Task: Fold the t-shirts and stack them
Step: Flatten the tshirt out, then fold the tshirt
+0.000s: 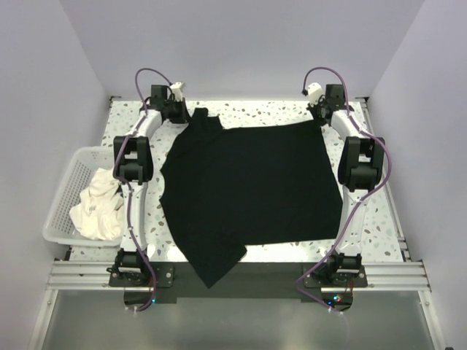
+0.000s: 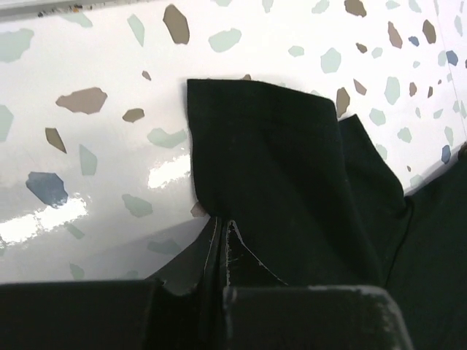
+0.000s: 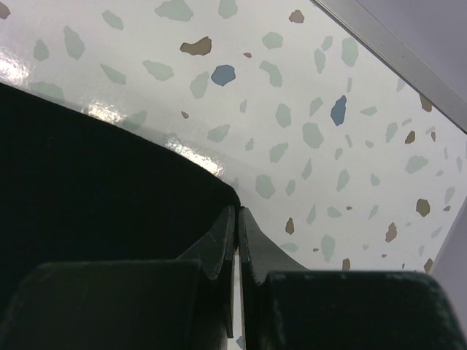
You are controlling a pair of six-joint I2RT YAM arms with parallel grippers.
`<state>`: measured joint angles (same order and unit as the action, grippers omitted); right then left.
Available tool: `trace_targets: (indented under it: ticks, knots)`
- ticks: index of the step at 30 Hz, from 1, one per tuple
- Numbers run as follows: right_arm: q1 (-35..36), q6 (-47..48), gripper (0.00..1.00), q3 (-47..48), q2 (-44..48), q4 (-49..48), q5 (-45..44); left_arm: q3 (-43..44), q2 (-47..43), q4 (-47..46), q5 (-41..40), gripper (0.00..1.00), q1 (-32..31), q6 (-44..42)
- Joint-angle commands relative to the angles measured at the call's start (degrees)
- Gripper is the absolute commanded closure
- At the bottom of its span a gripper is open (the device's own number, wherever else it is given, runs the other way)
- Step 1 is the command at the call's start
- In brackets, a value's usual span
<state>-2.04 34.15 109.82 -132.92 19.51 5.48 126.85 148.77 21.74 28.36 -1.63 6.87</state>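
- Looking down on a black t-shirt (image 1: 248,189) spread wide and mostly flat across the speckled table (image 1: 379,219), with a flap at the near left reaching past the front edge.
- Stretched out to the far left corner with the left gripper (image 2: 221,222): clamped tight, fingers pressed together, a fold of black cloth pinched between them.
- From the left wrist, up close: a squared-off piece of the garment lying out on the tabletop just beyond the fingertips, glossy white surface all around it.
- Stretched out to the far right corner with the right gripper (image 3: 237,213): closed just as hard, tips meeting right at the cloth's edge, the corner of the black t-shirt drawn up into them.
- Pulled between the two grips along the far side, a fairly straight edge of black fabric.
- Over at the table's left side: a white basket (image 1: 60,191), with a white t-shirt (image 1: 98,208) crumpled inside and spilling over its right rim.
- Well apart from the grippers, that white one, and just beside the left arm.
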Motion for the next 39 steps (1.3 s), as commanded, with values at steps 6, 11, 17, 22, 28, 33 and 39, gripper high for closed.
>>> trace_targets:
  ticks: [6,11,17,22,28,33,39]
  knots:
    - [-0.9,0.6,1.0,1.4,2.0,1.1,0.2,2.7,-5.3,-7.3,0.7,1.0,0.6,-5.6]
    - [-0.9,-0.3,1.0,2.7,2.0,2.5,2.3,-0.5,-9.5,-6.6,1.6,1.0,0.6,-10.0]
    - [-0.9,-0.7,1.0,3.7,2.7,3.7,3.5,-5.7,-13.3,-6.7,1.9,1.0,0.7,-12.3]
    - [-1.2,0.2,1.0,2.5,4.9,4.1,4.9,-11.8,-18.3,-8.5,2.7,1.0,0.9,-13.3]
    - [-1.7,0.5,1.0,0.1,7.6,4.2,6.5,-20.1,-25.2,-10.6,3.0,1.0,1.5,-16.0]
    - [-2.9,0.5,1.0,-2.2,10.8,4.1,8.1,-26.5,-30.9,-11.8,3.6,1.0,1.6,-18.4]
    - [-3.8,1.8,1.0,-5.9,14.6,5.5,11.2,-34.1,-38.2,-12.2,3.8,1.0,1.6,-20.6]
